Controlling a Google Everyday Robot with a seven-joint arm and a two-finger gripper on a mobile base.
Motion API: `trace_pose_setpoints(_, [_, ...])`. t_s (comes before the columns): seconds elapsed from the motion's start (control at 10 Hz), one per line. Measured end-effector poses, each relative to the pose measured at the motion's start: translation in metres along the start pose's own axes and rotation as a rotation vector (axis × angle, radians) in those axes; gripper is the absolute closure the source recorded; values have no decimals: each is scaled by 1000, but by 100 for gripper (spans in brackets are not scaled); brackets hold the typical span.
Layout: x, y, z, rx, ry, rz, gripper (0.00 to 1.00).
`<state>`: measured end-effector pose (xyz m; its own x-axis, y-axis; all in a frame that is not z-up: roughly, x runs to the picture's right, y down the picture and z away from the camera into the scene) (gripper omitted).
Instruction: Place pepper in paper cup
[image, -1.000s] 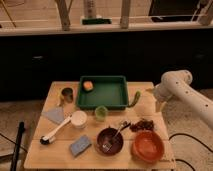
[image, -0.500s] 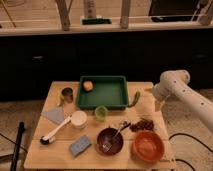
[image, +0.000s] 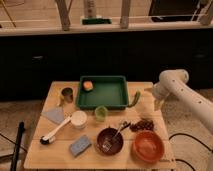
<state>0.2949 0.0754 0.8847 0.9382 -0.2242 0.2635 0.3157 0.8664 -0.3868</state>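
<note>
The pepper (image: 135, 98) is a slim curved green piece lying on the wooden table just off the right edge of the green tray (image: 120, 104). The paper cup (image: 78, 119) is short and white, and stands upright left of centre, next to a small light-green cup (image: 101, 113). My gripper (image: 153, 96) hangs at the end of the white arm on the right side of the table. It is just to the right of the pepper and far from the paper cup.
An orange item (image: 88, 85) lies in the tray. A dark metallic mug (image: 66, 94), a grey cloth (image: 54, 115), a white-handled brush (image: 56, 131) and a blue sponge (image: 80, 145) are at the left. A brown bowl with a fork (image: 110, 140), a red bowl (image: 148, 146) and a dark cluster (image: 145, 124) are at the front.
My arm has shifted a little to the left, toward the pepper. The pepper and the cups have not moved.
</note>
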Motion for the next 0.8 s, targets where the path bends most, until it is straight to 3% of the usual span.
trace_pose_setpoints(0.5, [-24,-23,9,-8,-22,-106,20])
trace_pose_setpoints(0.8, [-32,-32,19,-33,-32,-158,20])
